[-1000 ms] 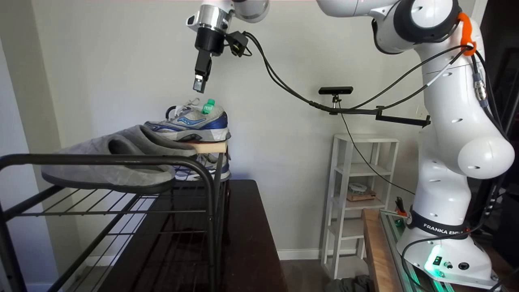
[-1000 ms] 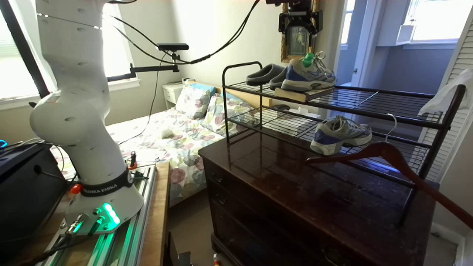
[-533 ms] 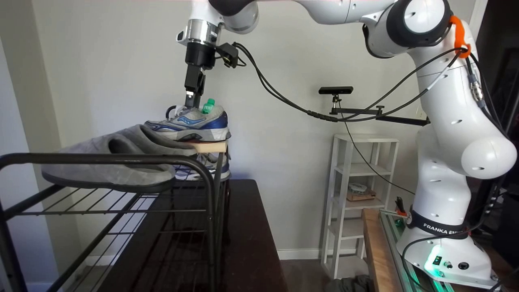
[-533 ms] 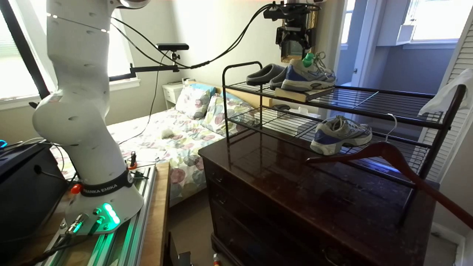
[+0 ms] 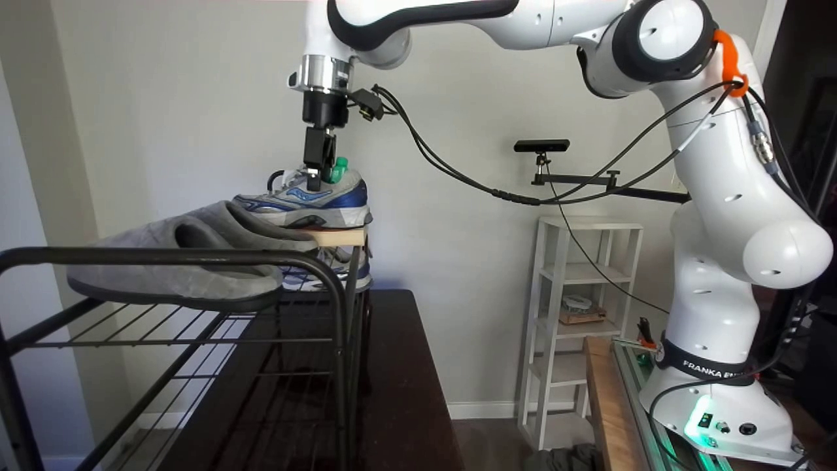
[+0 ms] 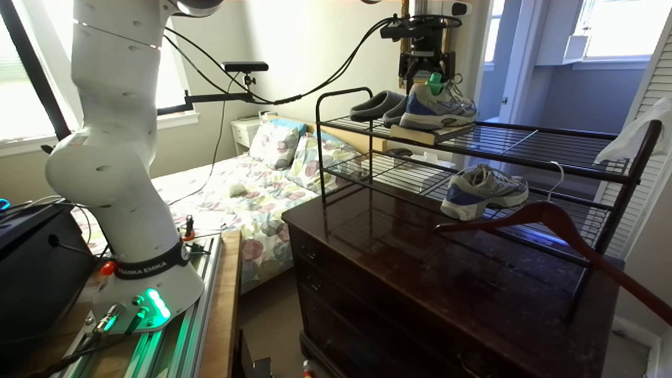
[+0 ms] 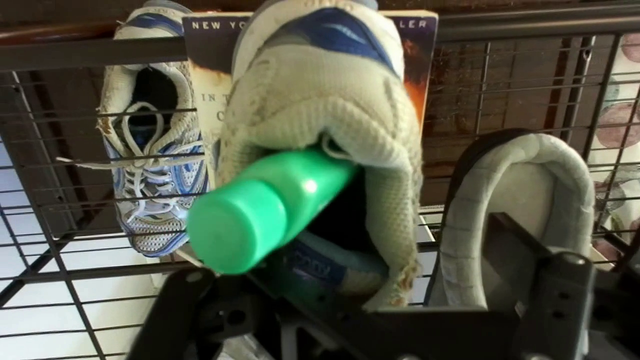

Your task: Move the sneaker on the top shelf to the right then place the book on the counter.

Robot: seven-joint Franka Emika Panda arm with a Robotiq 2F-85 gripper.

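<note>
The grey-blue sneaker (image 6: 428, 107) rests on the book (image 6: 420, 135) on the rack's top shelf. They also show in the other views, as the sneaker (image 5: 350, 199) (image 7: 320, 90) and the book (image 5: 340, 237) (image 7: 206, 82). A green bottle (image 7: 240, 220) leans out of the sneaker's opening. My gripper (image 7: 390, 245) is open and low over the sneaker. One finger is at the opening beside the bottle, the other is outside over a slipper; the sneaker's side wall lies between them. In the exterior views the gripper (image 5: 314, 185) (image 6: 428, 76) is at the sneaker's top. The counter is the dark dresser top (image 6: 409, 247).
Grey slippers (image 5: 176, 261) sit beside the sneaker on the top shelf. A second sneaker (image 6: 483, 191) is on the lower shelf. A wooden hanger (image 6: 551, 212) stands in front of the rack. A white cloth (image 6: 640, 131) hangs on the rack's end bar (image 6: 648, 157).
My gripper has come down from above onto the sneaker and turned more upright. The green bottle has shifted and tilted slightly. The sneaker and book have not visibly moved.
</note>
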